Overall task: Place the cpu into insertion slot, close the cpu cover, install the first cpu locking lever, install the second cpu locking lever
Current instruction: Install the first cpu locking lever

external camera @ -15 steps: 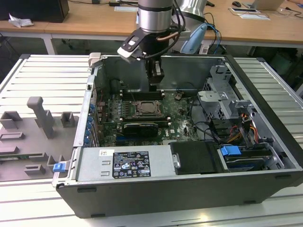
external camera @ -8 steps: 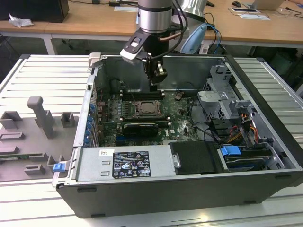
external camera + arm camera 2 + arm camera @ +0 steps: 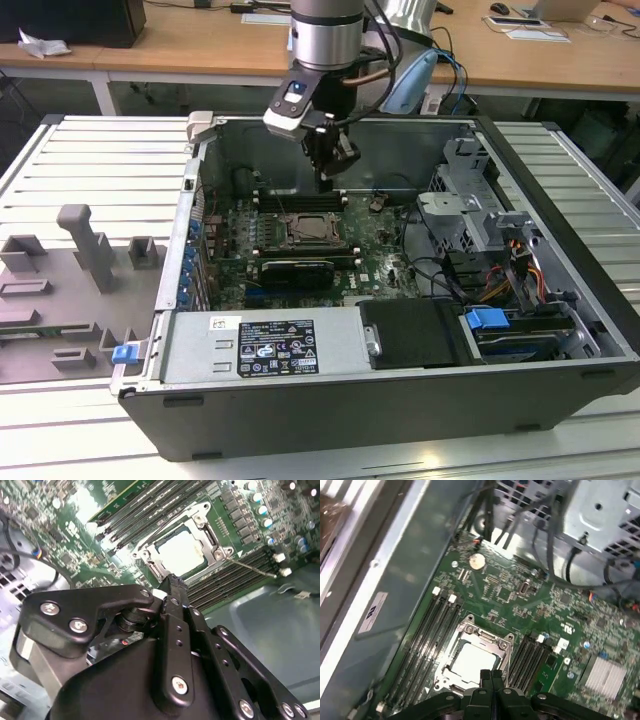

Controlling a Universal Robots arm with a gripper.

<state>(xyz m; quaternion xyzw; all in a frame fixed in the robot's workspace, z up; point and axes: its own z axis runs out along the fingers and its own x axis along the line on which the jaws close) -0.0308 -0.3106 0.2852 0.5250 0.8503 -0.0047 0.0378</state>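
The cpu lies flat in the insertion slot, its pale metal face showing through the window of the cpu cover, which appears to be folded down over it. I judge the chip light, thin and stiff, with a smooth face that offers little grip and an underside that would not forgive a scrape. It would best be taken by two opposite edges and kept level, never pressed on the middle. The cover looks like thin, stiff sheet metal, best pushed on its frame rather than across the window. A thin wire lever runs out from one corner of the socket over the memory slots. It is probably springy and best caught near its free end, and I cannot tell whether it is hooked down. The claw hangs close above the socket with its fingers drawn together and nothing between them. In the exterior view the socket sits at about six o'clock from the claw, a long black card at six o'clock from the socket, the drive cage at three o'clock, and a grey parts tray on the worktop at nine o'clock outside the case.
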